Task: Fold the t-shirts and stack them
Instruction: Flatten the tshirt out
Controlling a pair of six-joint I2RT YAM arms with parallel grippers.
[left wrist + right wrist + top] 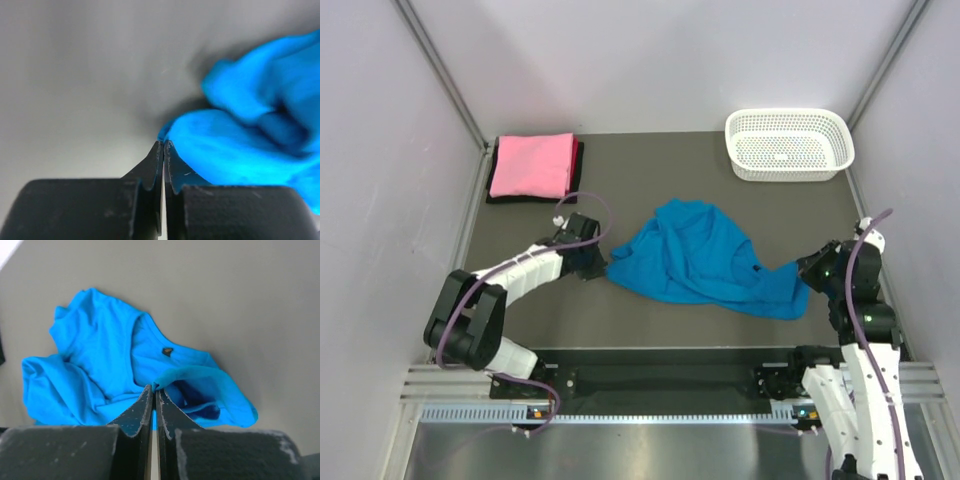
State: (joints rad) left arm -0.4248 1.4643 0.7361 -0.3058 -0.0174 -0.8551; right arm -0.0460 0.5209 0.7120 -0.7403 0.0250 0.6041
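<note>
A soft turquoise-blue t-shirt is lying crumpled and creased in the middle of a matte dark grey table, its neck opening showing. The left gripper is pinching the shirt's left edge with its jaws closed. The right gripper is clamping the right edge the same way. At the far left, a pink t-shirt is sitting folded into a neat rectangle on a dark t-shirt. A white perforated plastic basket is standing at the far right.

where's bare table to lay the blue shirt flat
Bare table: the back, between the pink stack and the basket, and the strip in front of the blue shirt. Crowded in the middle: left gripper and right gripper pinch the shirt's ends.
</note>
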